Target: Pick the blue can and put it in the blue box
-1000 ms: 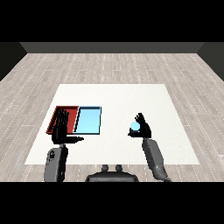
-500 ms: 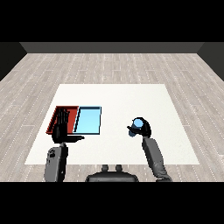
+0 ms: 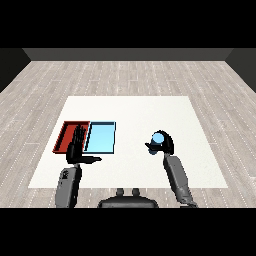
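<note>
Holding the blue can right of centre, right hand curled round it. Left hand sits open, fingers straight, over the front of the red tray, just beside the blue tray.

Trays: two trays lay side by side on the table.
Can: the can sat right of the trays, well apart, inside the right hand.
Left hand: the left hand stood over the front of the red tray.
</note>
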Controlling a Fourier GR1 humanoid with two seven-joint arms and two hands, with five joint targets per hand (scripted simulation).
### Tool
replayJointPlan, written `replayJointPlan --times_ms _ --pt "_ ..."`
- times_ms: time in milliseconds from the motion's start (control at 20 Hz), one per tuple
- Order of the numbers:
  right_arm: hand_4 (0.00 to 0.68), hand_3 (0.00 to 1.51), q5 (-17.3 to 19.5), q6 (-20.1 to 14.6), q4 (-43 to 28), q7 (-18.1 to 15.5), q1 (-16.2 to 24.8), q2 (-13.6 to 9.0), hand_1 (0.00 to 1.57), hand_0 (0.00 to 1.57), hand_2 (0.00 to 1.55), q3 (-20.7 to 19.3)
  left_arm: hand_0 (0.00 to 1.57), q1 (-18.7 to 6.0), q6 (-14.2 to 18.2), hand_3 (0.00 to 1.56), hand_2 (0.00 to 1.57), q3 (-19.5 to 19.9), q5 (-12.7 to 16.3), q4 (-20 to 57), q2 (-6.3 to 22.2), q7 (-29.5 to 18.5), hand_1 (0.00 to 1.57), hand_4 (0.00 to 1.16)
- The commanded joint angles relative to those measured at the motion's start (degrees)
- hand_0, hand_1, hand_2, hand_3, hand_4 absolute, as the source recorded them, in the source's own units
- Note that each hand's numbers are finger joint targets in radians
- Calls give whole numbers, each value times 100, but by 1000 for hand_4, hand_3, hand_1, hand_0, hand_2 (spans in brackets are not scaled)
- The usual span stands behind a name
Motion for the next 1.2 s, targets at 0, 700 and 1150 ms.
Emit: replayJointPlan --times_ms 0,700,1150 --pt "626 1399 175 -149 -689 274 73 -56 1459 1459 1452 176 0 73 190 0 0 -540 -205 -533 -300 589 0 0" --pt "616 1405 1089 -692 -1801 1134 -334 181 1421 1421 1445 843 0 -414 385 0 0 -1215 -259 561 -323 655 0 0" --pt "614 1398 1310 -1048 -1812 1333 -666 234 1444 1444 1451 1262 0 -714 481 0 0 -1523 171 841 -325 1087 0 0"
